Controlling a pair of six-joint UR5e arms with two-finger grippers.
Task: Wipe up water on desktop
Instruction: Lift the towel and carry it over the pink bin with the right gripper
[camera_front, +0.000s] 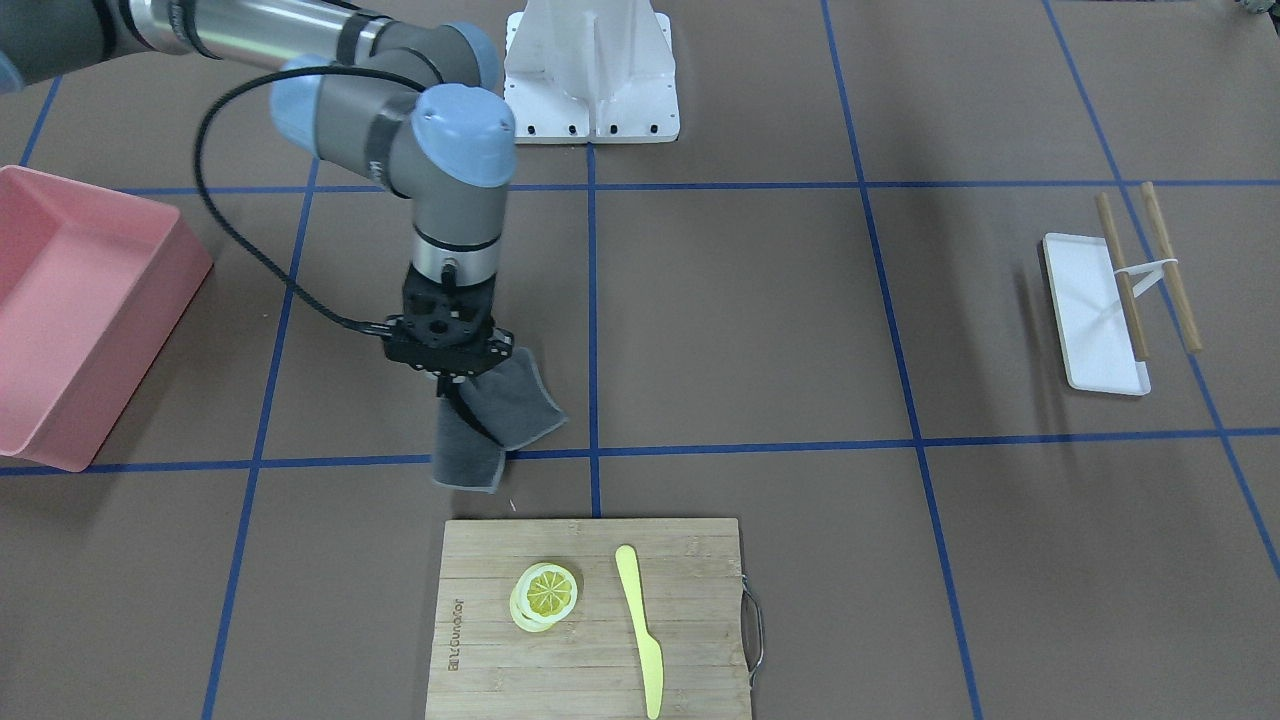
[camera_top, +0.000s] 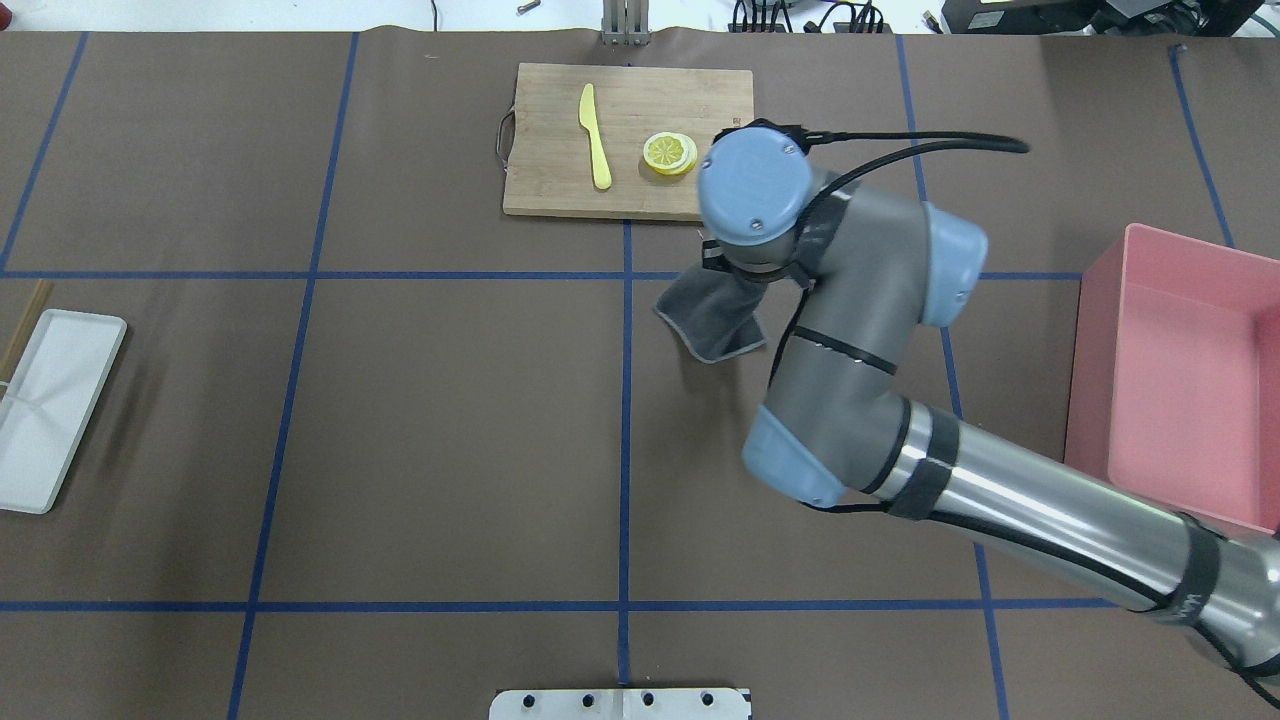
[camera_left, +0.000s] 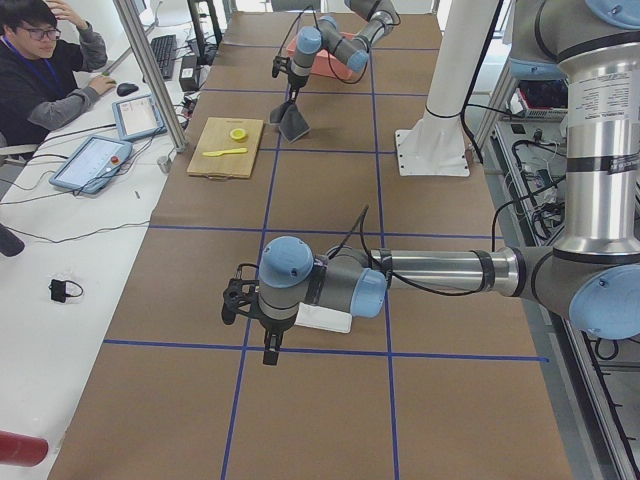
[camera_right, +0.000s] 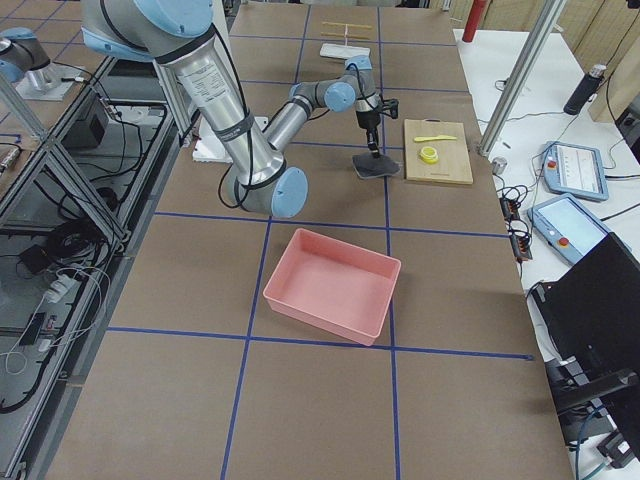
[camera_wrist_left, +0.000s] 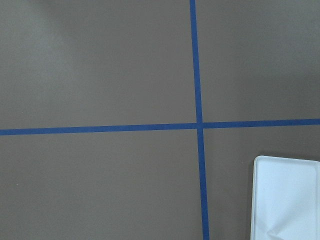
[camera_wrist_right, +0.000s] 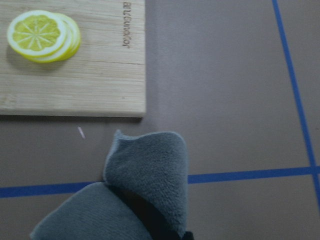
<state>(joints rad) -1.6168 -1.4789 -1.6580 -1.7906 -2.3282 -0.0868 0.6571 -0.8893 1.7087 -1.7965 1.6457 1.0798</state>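
The desktop (camera_front: 750, 320) is a matte brown surface with a grid of blue tape lines; no water shows on it. My right gripper (camera_front: 455, 383) points down and is shut on a grey cloth (camera_front: 490, 420), also seen in the right wrist view (camera_wrist_right: 145, 175). The cloth hangs folded from the fingers and its lower part touches the desktop at a tape line, just short of the bamboo board. My left gripper (camera_left: 270, 350) shows only in the exterior left view, high over the desktop beside a white tray; I cannot tell if it is open or shut.
A bamboo cutting board (camera_front: 700, 600) holds lemon slices (camera_front: 546, 592) and a yellow knife (camera_front: 640, 625). A pink bin (camera_front: 70, 300) stands on the right arm's side. A white tray (camera_front: 1090, 310) with wooden sticks lies at the far end. A white mount base (camera_front: 590, 70) stands behind.
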